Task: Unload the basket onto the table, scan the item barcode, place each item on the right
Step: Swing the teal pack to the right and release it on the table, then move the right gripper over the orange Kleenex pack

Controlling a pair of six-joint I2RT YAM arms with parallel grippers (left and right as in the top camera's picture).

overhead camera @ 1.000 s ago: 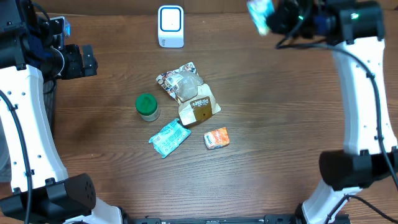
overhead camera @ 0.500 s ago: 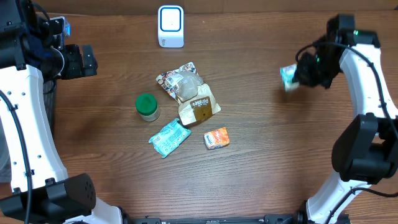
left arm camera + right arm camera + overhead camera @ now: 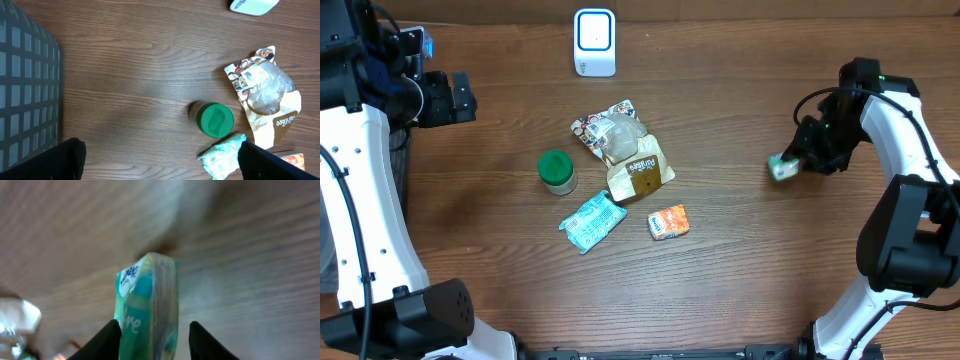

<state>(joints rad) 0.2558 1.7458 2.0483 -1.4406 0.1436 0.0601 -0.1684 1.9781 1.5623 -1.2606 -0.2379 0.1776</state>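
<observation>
The brown wooden table (image 3: 740, 270) carries a small group of goods in its middle and a white scanner (image 3: 594, 42) at the far edge. On the right side, well apart from the scanner, the teal packet (image 3: 147, 295) is still in the air above the wood. The right gripper (image 3: 155, 327) is around it with jaws parted. The view is blurred, but there seems to be a small gap between the packet and one finger (image 3: 200, 337), so it looks not clamped. The left gripper (image 3: 160, 155) hangs wide open over the left of the table and holds nothing. In the middle lie a green-lidded jar (image 3: 557, 170), a brown pouch (image 3: 638, 172), a light blue packet (image 3: 592, 220) and an orange box (image 3: 668, 221).
</observation>
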